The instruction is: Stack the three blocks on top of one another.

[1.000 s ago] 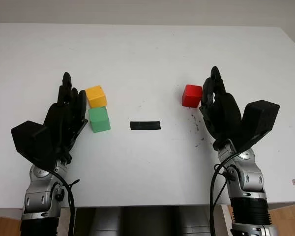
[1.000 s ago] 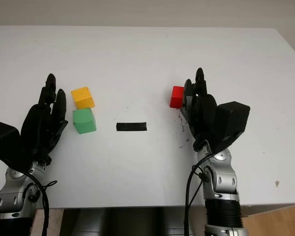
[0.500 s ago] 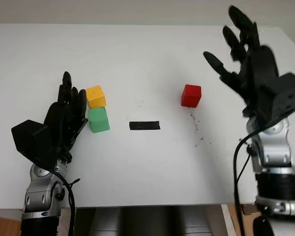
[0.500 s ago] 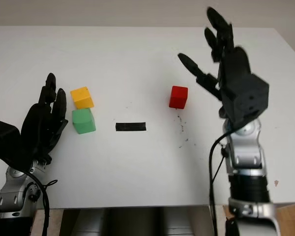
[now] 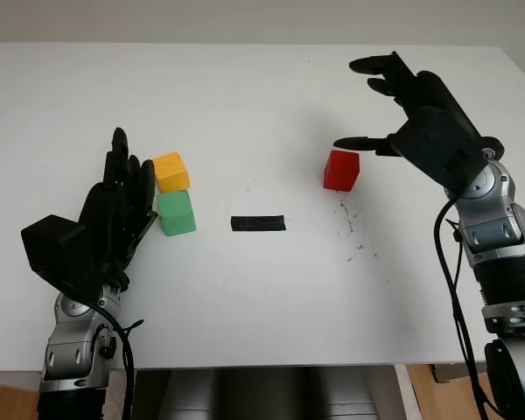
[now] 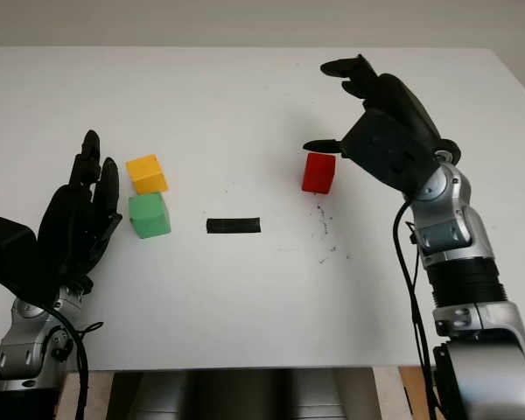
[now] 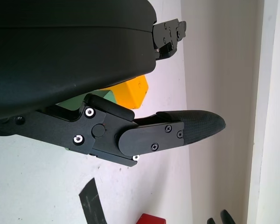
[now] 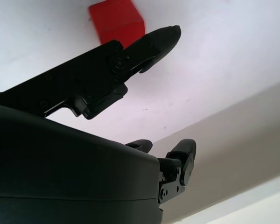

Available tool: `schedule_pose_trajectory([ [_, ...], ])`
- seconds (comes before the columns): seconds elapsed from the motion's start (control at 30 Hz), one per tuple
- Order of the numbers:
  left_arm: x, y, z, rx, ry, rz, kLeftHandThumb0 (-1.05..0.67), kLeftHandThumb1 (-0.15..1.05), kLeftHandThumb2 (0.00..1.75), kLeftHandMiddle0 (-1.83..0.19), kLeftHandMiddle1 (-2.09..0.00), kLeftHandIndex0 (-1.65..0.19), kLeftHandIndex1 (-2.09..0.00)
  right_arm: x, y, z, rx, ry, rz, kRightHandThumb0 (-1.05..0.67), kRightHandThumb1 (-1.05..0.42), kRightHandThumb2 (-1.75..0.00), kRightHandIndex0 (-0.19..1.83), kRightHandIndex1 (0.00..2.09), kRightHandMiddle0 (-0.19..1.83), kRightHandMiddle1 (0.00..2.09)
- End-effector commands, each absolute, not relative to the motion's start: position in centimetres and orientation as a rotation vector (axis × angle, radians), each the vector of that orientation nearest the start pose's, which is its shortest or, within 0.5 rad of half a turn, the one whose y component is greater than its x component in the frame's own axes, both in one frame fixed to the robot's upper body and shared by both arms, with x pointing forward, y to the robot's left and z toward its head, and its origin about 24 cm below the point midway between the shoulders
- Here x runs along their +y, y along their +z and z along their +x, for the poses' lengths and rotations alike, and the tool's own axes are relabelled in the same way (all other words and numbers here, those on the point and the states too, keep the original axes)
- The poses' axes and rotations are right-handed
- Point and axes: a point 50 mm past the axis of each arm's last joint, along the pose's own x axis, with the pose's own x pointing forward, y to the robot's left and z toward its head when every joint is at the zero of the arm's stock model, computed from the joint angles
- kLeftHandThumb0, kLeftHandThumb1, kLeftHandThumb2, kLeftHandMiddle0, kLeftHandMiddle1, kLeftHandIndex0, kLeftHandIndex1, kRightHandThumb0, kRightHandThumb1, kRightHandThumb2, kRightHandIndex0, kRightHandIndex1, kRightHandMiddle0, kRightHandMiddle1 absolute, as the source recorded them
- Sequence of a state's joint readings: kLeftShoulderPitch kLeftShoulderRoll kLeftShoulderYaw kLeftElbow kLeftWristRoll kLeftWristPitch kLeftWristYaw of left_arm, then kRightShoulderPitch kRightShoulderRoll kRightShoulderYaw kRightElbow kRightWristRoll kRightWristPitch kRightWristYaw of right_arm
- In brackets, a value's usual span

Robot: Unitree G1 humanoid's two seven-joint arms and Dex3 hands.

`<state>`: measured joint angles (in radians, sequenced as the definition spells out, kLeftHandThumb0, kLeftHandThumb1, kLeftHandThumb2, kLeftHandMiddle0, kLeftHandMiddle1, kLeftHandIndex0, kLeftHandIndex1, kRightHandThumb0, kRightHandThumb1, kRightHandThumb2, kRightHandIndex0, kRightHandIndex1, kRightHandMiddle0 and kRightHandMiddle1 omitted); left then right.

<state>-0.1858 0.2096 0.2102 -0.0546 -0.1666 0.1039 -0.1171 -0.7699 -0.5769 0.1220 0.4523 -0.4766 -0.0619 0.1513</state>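
The left hand (image 5: 114, 210) hovers above the near left part of the white table (image 5: 245, 87), open and holding nothing, its fingers pointing away from the robot. Just beside its fingertips lies the yellow block, and touching the near side of that block is the green block, turned a little off square to it. The left wrist view shows the same pair past the hand's dark shell, the yellow block at (image 7: 133, 92) with a sliver of green in front of it. None of the 3 blocks is stacked; all lie on the table surface.

To the right of the green block, near the table's middle, is a short strip of black tape (image 5: 258, 222), lying flat and apart from every block. Further right there are faint dark scuff marks (image 5: 350, 229) on the white top.

The red block (image 5: 341, 170) stands alone beyond those marks, well apart from the other 2 blocks. The right hand (image 5: 424, 118) is raised above the table just to the right of and beyond the red block, open wide and holding nothing. 1 finger (image 5: 357, 142) reaches toward the block's upper right corner, while the other 2 stretch out higher and farther back. In the right wrist view the red block (image 8: 115, 19) lies alongside that finger; I cannot tell whether they touch.
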Motion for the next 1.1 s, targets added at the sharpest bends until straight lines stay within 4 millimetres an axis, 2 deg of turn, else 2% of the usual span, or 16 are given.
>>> schedule_pose_trajectory([
  [0.0, 21.8, 11.1, 28.3, -0.187, 0.029, 0.024, -0.76, 1.05, 0.55, 0.19, -0.03, 0.19, -0.02, -20.9, 21.1, 37.4, -0.283, 0.078, -1.183, -0.63, -0.80, -0.05, 0.31, 0.16, 0.26, 0.43],
  [0.17, 21.8, 11.1, 28.4, -0.190, 0.022, 0.032, -0.77, 1.05, 0.55, 0.19, -0.01, 0.19, 0.00, -20.2, 20.7, 37.7, -0.248, 0.118, -1.296, -0.65, -0.79, -0.05, 0.24, 0.10, 0.27, 0.38],
  [0.3, 21.7, 11.1, 28.3, -0.190, 0.022, 0.031, -0.76, 1.05, 0.55, 0.19, -0.01, 0.19, 0.00, -20.0, 20.5, 37.7, -0.243, 0.153, -1.327, -0.64, -0.77, -0.05, 0.21, 0.07, 0.33, 0.25],
  [0.53, 21.7, 11.0, 28.3, -0.187, 0.031, 0.030, -0.75, 1.05, 0.55, 0.19, -0.02, 0.19, -0.01, -19.7, 20.2, 37.8, -0.206, 0.193, -1.546, -0.67, -0.79, -0.06, 0.21, 0.06, 0.40, 0.21],
  [1.07, 21.7, 10.7, 28.0, -0.178, 0.028, 0.030, -0.75, 1.05, 0.56, 0.19, -0.01, 0.19, 0.00, -20.1, 18.9, 38.3, -0.180, 0.151, -1.737, -0.61, -0.80, -0.06, 0.25, 0.07, 0.54, 0.11],
])
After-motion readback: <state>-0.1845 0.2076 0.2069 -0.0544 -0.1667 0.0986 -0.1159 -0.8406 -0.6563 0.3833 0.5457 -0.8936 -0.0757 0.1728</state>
